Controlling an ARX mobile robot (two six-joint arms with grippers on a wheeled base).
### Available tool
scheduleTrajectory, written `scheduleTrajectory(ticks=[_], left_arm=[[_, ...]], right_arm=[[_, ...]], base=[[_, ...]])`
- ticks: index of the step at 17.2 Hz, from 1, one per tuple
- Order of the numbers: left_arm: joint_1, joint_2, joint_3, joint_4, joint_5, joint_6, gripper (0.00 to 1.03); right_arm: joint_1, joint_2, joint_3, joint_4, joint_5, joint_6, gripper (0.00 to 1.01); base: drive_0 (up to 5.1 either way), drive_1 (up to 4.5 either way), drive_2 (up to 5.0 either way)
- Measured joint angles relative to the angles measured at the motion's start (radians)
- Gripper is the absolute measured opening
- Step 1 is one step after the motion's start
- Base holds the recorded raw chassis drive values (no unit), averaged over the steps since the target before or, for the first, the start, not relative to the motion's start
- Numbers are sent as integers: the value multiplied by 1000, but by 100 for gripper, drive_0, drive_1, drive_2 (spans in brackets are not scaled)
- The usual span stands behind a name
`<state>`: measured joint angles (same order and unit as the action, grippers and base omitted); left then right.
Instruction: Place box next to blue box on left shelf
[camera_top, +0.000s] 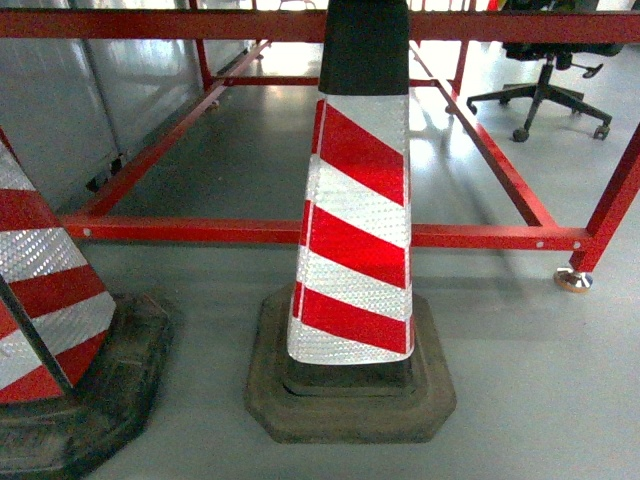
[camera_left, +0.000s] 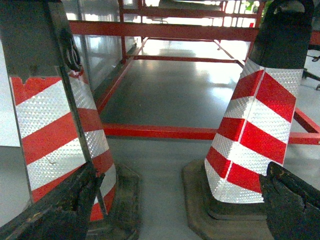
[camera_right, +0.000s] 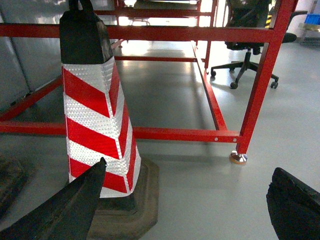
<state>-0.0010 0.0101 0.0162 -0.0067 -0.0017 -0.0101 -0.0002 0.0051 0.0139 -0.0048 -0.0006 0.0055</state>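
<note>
Both claws, left & right: black, tapered fingers (worn, scuffed edges).

A: What is cut off?
B: The middle cone's top leaves the head view's upper edge; the left cone is half out of frame.
A: Grippers?
B: Only dark fingertips show, at both wrist views' bottom corners
</note>
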Motion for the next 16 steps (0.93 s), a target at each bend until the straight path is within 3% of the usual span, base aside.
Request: scheduleTrajectory(ticks=[16], left_arm=[[0,0,0,0,0,0,98]], right_arm=[[0,0,0,0,0,0,98]], base=[[0,0,0]])
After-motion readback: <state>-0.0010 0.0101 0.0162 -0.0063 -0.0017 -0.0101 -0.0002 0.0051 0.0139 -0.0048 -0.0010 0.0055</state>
